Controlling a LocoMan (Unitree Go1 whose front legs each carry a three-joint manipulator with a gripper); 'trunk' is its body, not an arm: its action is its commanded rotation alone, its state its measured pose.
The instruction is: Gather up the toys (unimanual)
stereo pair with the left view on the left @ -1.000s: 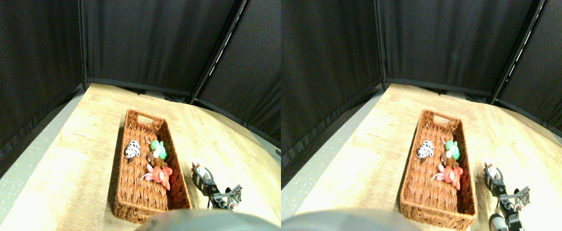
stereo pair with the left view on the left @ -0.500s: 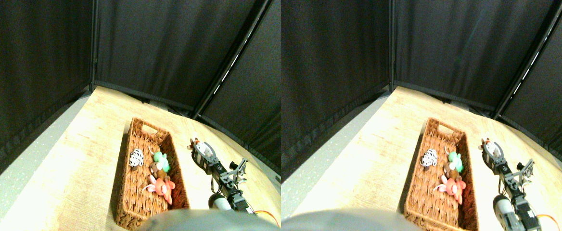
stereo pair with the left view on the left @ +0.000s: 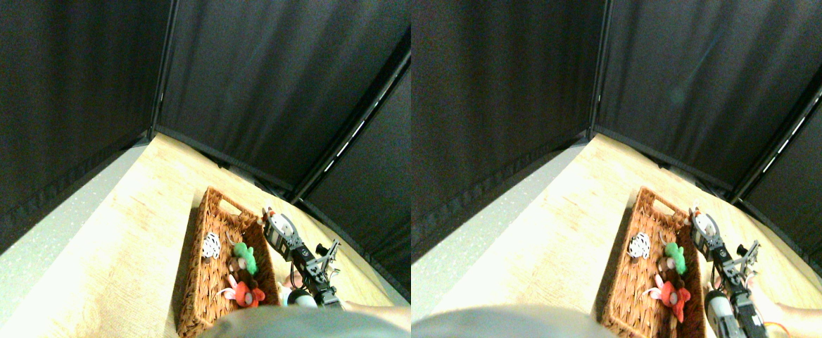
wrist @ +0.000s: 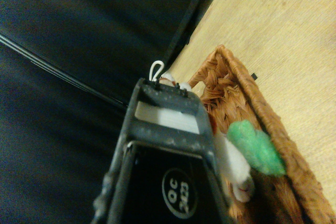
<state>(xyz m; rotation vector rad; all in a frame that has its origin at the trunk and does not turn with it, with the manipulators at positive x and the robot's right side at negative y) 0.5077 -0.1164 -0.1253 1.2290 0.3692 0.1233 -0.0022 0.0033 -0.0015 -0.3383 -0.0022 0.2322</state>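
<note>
The right gripper (stereo pair with the left view on the left: 271, 217) is up in the lower middle of the stereo view, raised over the far right rim of the long wicker basket (stereo pair with the left view on the left: 200, 282), which lies on the pale wooden desk (stereo pair with the left view on the left: 136, 232). Something small and brownish with white shows at its tip, and in the wrist view a white loop and a bit of pale plush peek past the dark jaw frame, so I'd judge it is pinching a small toy (stereo pair with the left view on the left: 265, 212), though the jaws themselves are hidden and I cannot tell for sure how they stand. Inside the basket lie four toys: a black-and-white spotted toy (stereo pair with the left view on the left: 210, 246) toward the left wall, a green toy (stereo pair with the left view on the left: 245, 252) near the right wall, a brown toy (stereo pair with the left view on the left: 243, 265) touching it below, and a red-pink toy (stereo pair with the left view on the left: 245, 293) nearest the bottom of the frame. At the lower right edge a person's arm (stereo pair with the left view on the left: 383, 312) reaches in near the desk. This looks like the carry-and-drop step: the load is at the basket's rim but not clearly over the open inside. The next move calls for shifting a little left over the bare wicker floor near the far end, clear of the green toy, then letting go.
</note>
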